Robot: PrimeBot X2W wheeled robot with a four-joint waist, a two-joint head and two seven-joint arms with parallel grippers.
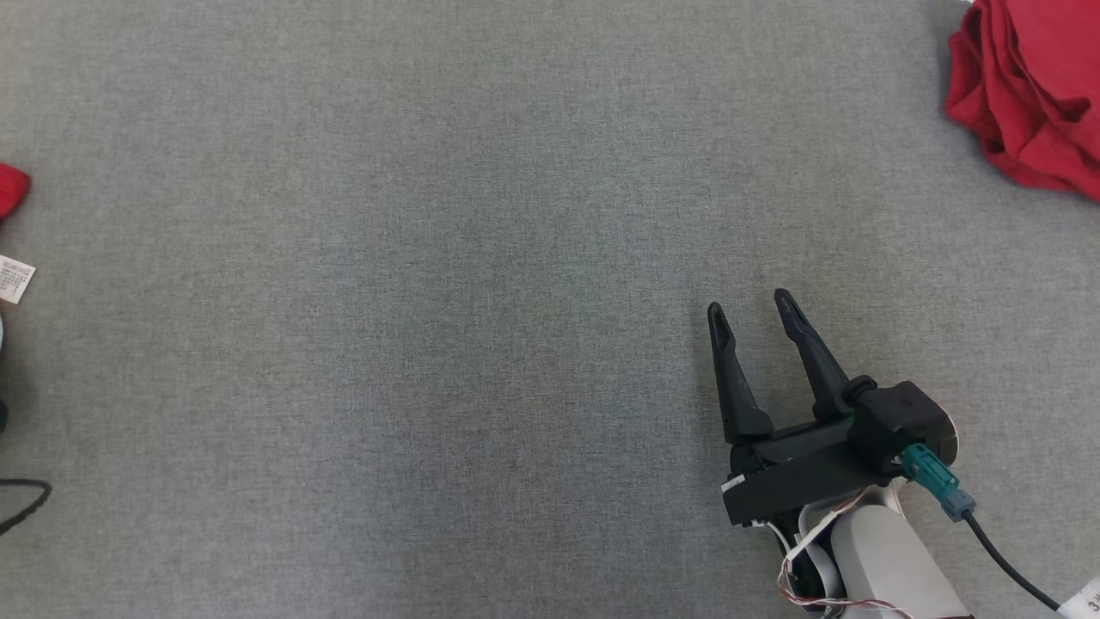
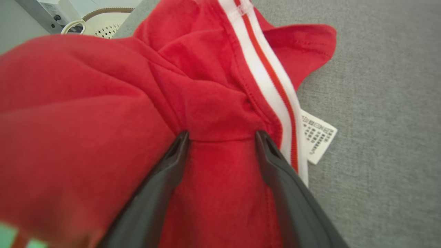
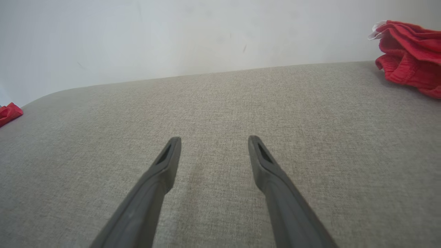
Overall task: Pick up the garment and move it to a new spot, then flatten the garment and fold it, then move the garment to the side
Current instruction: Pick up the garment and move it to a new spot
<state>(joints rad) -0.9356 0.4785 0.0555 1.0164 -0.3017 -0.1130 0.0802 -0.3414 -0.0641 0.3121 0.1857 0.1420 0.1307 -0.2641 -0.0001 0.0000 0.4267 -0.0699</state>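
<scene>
A crumpled red garment (image 2: 103, 103) with a white and red stripe (image 2: 265, 75) and a white care label (image 2: 318, 136) lies on the grey cloth surface (image 2: 379, 103). My left gripper (image 2: 222, 136) is open, its fingertips pressed into the red fabric with a fold between them. In the head view a corner of this garment (image 1: 10, 189) and its label (image 1: 15, 279) show at the left edge. My right gripper (image 1: 750, 303) is open at the lower right above bare cloth, fingers (image 3: 168, 158) apart with nothing between them.
A second bunched red garment (image 1: 1031, 86) lies at the far right corner (image 3: 410, 51). A white perforated basket (image 2: 103, 24) stands behind the left garment. A black cable (image 1: 26, 499) loops at the left edge. A pale wall (image 3: 172, 34) rises behind the surface.
</scene>
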